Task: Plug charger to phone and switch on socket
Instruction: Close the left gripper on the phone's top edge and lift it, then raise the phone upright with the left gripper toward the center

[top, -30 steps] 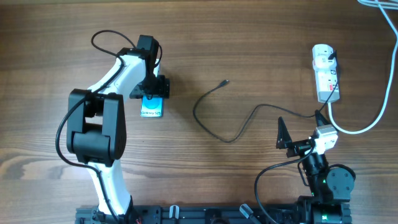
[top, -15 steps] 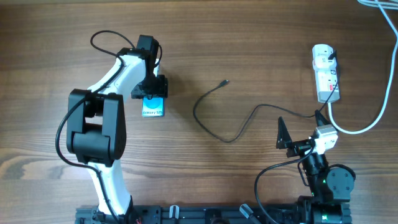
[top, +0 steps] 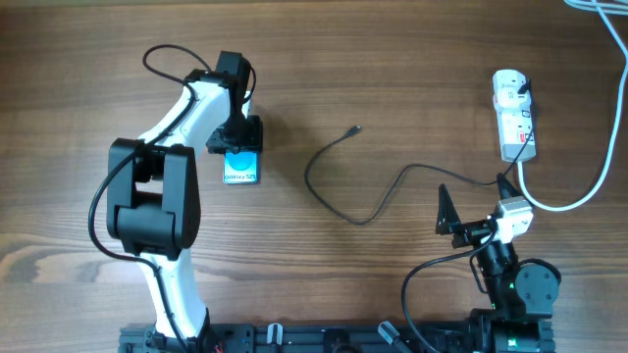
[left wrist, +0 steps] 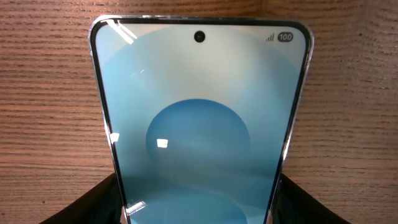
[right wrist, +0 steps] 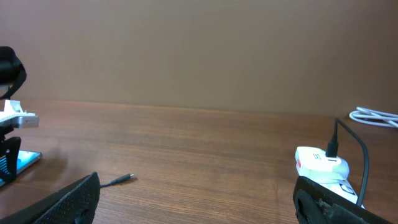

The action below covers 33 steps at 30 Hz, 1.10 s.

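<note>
The phone [top: 241, 169], with a teal-blue screen, lies on the wooden table [top: 392, 59]. My left gripper [top: 240, 149] is shut on its middle. In the left wrist view the phone [left wrist: 199, 112] fills the gap between the two fingers of the left gripper [left wrist: 199, 208]. The charger [top: 312, 181] is a thin black cable curving across the table, its connector tip [top: 355, 129] lying free to the right of the phone; the tip also shows in the right wrist view [right wrist: 124, 179]. The socket [top: 512, 116] lies at the far right with a plug in it. My right gripper [top: 476, 201] is open and empty.
A thick white lead [top: 599, 176] loops from the socket towards the right table edge. In the right wrist view the socket [right wrist: 323, 167] sits ahead at the right, close to the right finger, with the white lead [right wrist: 376, 116] behind it.
The left gripper has closed a little on the phone and risen slightly. The right arm, the charger and the socket have not moved.
</note>
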Motion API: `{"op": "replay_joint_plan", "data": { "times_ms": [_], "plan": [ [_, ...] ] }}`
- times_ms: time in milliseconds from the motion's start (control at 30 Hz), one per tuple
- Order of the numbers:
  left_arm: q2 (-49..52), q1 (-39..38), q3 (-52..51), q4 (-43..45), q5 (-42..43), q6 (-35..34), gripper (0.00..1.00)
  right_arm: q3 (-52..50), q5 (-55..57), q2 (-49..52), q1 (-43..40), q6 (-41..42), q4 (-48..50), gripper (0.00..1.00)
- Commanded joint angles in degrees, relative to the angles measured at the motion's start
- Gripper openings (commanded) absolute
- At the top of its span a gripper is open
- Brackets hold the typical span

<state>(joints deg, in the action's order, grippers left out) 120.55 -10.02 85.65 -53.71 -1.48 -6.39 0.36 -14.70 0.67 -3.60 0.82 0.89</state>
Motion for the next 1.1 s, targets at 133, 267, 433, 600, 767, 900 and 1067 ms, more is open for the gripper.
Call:
{"op": "replay_joint_plan", "data": {
  "times_ms": [133,267,433,600,767,900,1067],
  "plan": [
    [-3.15,0.07,1.49,-0.15,-0.55,-1.25,0.61,-0.07,0.59,-0.46,-0.24,0.7,0.31,1.0],
    [-4.74,0.07,1.49,-0.2,0.22,-1.84,0.61,-0.07,0.59,-0.46,-0.24,0.7,0.31,1.0],
    [-7.37,0.07,1.49,-0.81,2.6,-4.85,0.61,-0.07,0.59,-0.46,-0.24,0.7,0.31,1.0],
    [-7.48,0.07,1.49,-1.66,8.74,-5.05,0.41,-0.07,0.59,-0.46,-0.24,0.68,0.31,1.0],
    [-7.48,0.07,1.49,-1.68,9.66,-6.1,0.32,-0.07,0.59,-0.46,-0.24,0.7,0.31,1.0],
    [-7.48,0.07,1.49,-1.66,11.02,-9.16,0.13,-0.07,0.59,-0.46,-0.24,0.68,0.31,1.0],
    [-7.5,0.07,1.49,-1.6,17.94,-11.28,0.04,-0.07,0.59,-0.46,-0.24,0.68,0.31,1.0]
  ]
}}
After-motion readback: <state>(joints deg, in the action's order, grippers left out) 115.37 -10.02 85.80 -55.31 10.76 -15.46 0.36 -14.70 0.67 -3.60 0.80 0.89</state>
